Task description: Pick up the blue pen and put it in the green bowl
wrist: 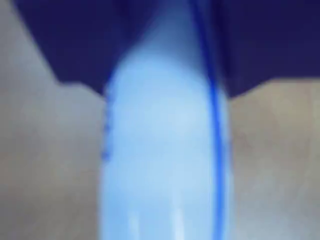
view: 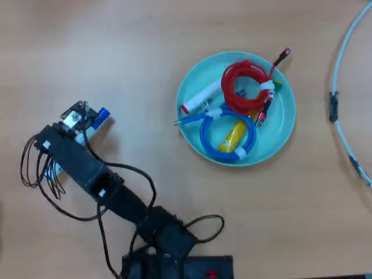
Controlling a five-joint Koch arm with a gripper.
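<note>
The blue pen (view: pixel 102 114) lies at the left of the table in the overhead view; only its blue cap and a bit of white barrel show beside the arm. My gripper (view: pixel 87 120) sits right on it. In the wrist view the pen (wrist: pixel 165 165) is a blurred white-and-blue barrel filling the middle, with the gripper (wrist: pixel 166 95) and its dark blue jaws pressed against both of its sides. I cannot tell if the pen is off the table. The green bowl (view: pixel 285 136) stands far to the right of the gripper.
In the bowl lie a coiled red cable (view: pixel 244 87), a coiled blue cable (view: pixel 212 136), a white marker with a red end (view: pixel 200 97) and a yellow object (view: pixel 232 135). A pale cable (view: pixel 343 52) curves along the right edge. The arm's base and wires (view: pixel 157 232) are at the bottom.
</note>
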